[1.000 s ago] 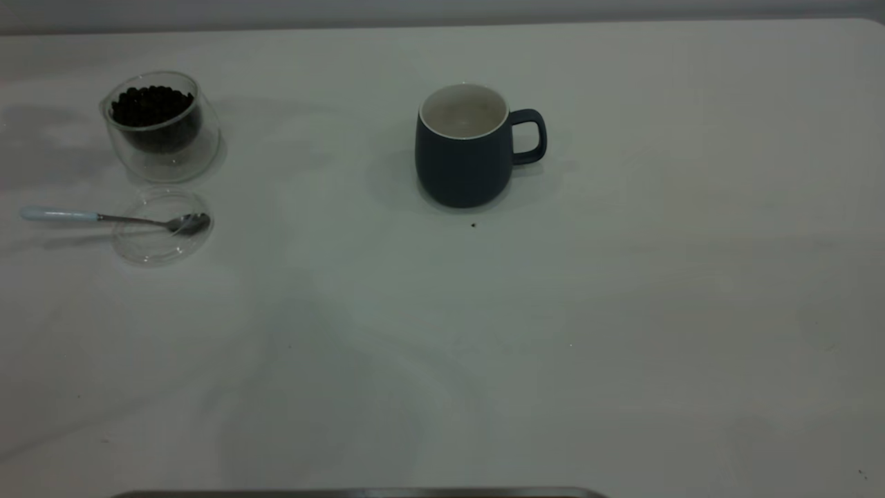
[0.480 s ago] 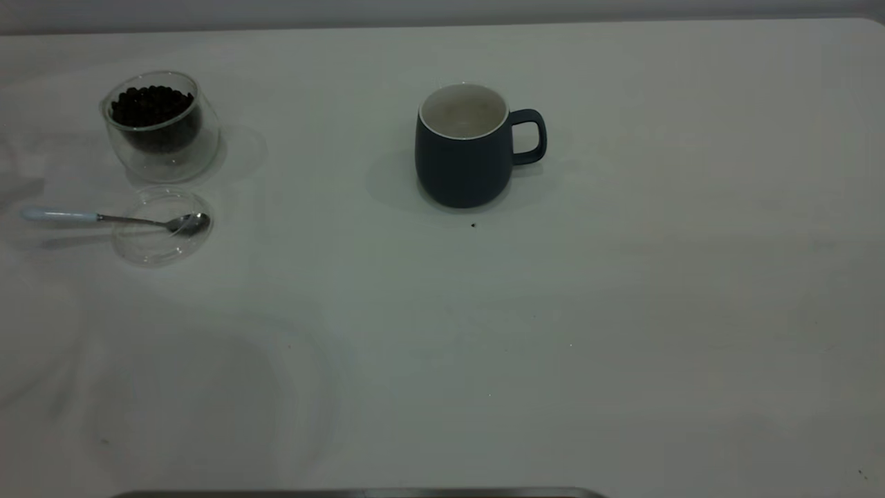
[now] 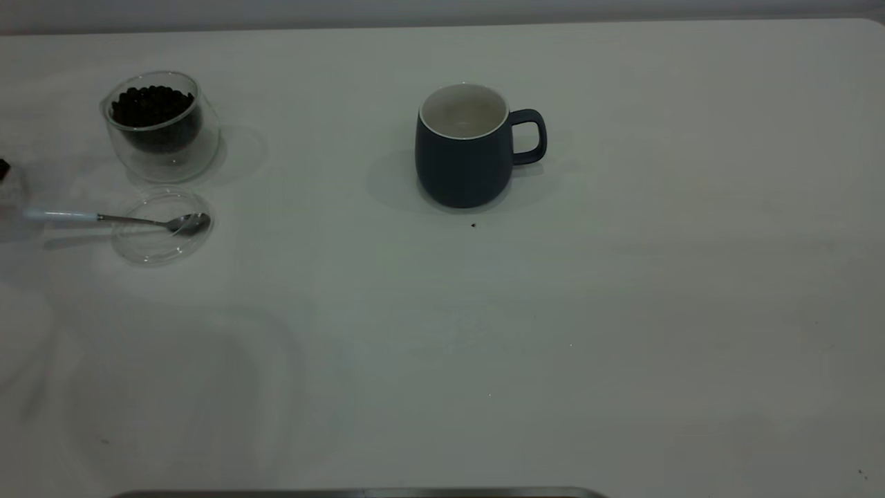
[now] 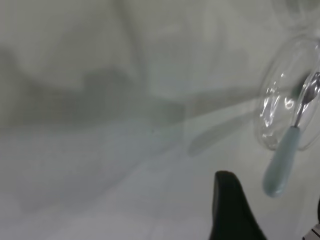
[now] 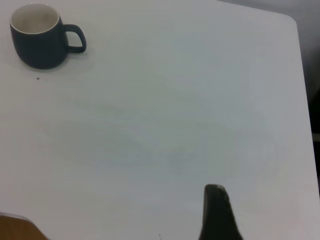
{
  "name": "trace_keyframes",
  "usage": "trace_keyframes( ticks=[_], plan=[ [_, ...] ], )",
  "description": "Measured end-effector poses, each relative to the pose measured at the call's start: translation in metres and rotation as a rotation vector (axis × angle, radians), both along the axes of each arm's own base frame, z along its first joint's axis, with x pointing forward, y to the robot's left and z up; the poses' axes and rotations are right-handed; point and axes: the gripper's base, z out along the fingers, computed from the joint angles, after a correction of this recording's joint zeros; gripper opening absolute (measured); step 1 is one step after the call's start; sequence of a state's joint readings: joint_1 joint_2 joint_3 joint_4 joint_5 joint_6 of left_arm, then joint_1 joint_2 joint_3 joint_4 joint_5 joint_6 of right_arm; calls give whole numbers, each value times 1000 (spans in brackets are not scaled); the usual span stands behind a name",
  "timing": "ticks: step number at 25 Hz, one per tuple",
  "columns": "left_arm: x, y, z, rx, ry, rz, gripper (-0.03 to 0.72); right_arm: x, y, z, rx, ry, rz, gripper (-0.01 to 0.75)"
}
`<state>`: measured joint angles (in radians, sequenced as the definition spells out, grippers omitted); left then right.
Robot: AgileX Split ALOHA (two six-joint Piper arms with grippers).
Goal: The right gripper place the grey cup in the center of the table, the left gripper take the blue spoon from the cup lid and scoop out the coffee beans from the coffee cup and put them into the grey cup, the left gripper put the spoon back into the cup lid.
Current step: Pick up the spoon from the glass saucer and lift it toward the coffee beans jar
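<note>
A small dark speck (image 3: 473,225) lies on the surface just in front of the mug; a grey strip (image 3: 359,492) runs along the exterior view's near edge; a pale wall band (image 3: 442,10) lies behind.

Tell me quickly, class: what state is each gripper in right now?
Left gripper: near the blue spoon, holding nothing; still open but closing.
Right gripper: far from the grey cup, holding nothing; open or shut cannot be told.
</note>
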<state>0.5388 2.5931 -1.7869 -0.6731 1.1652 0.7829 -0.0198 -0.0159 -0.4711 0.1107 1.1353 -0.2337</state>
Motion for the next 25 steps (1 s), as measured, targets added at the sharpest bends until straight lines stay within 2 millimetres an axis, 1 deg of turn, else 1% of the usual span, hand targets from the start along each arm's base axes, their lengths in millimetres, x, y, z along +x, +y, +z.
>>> trace_keyframes(
  ticks=[4,13,17,20,25],
  plan=[
    [-3,-2,-11,-19,14,-5,451,0,0,0,0,0,0,459],
    [-4,-9,-32,-90,-7,2,447,0,0,0,0,0,0,459],
    [-2,-14,-35,-108,-25,-5,447,0,0,0,0,0,0,459],
    [1,-22,-35,-110,-27,-24,447,0,0,0,0,0,0,459],
    [7,-41,-37,-113,-22,-72,447,0,0,0,0,0,0,459]
  ],
)
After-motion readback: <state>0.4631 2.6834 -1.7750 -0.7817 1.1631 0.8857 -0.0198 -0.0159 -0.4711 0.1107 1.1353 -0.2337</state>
